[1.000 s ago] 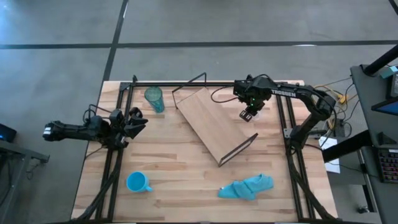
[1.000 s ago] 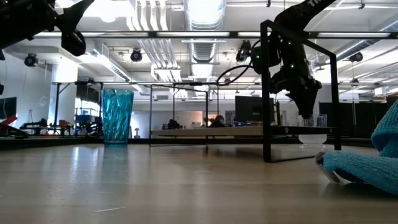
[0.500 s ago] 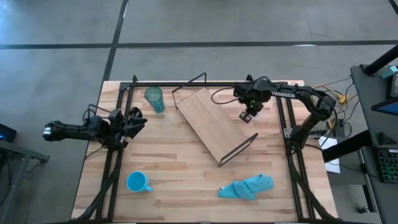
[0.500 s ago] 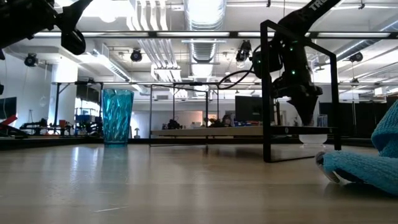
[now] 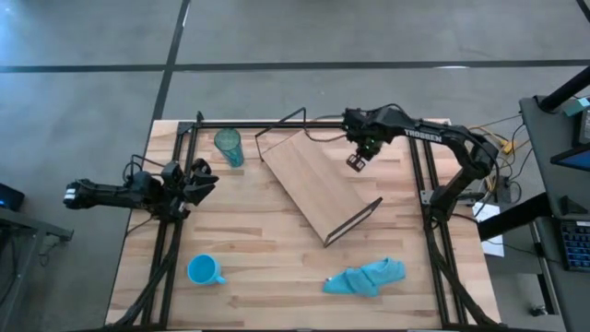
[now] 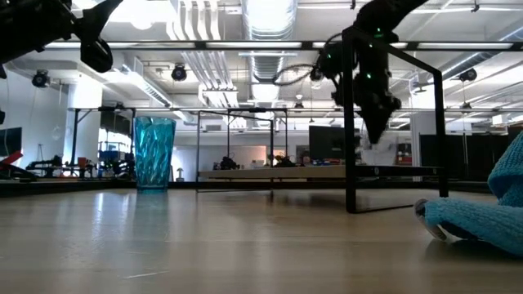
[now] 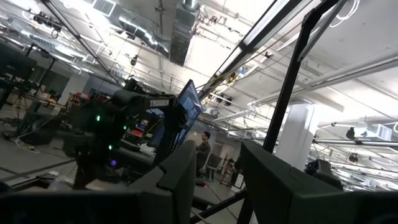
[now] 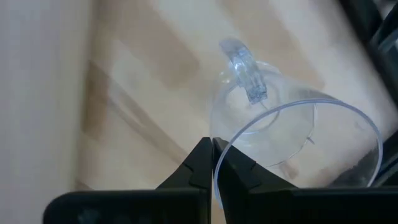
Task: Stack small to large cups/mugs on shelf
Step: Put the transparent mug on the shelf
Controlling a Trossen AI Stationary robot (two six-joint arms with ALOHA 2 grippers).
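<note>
My right gripper (image 5: 355, 162) is shut on a small clear glass cup (image 8: 292, 143) and holds it in the air at the far right edge of the light-wood shelf (image 5: 318, 183), which lies slantwise on the table. In the low view the right gripper (image 6: 377, 131) is above the shelf board (image 6: 327, 173). The teal tumbler (image 5: 228, 146) stands upright at the far left. The blue mug (image 5: 203, 270) stands at the near left. My left gripper (image 5: 201, 181) is open and empty at the table's left side. My right gripper pinches the glass cup's rim (image 8: 219, 163), one finger inside the cup and one outside. The fingers (image 8: 200, 168) come from above, pointing down. The cup hangs below them, clear of table and shelf, with its handle (image 8: 245, 71) on the side away from the fingers.
A blue cloth (image 5: 366, 277) lies crumpled near the front right; it also shows in the low view (image 6: 482, 219). The shelf's black wire frame ends (image 6: 351, 122) stand up at both ends of the board. Black rails run along the table's left and right sides.
My right gripper has risen and gone toward the table's far left, from beside the shelf's right edge toward the board. It has shut on the glass cup, which is lifted with it.
</note>
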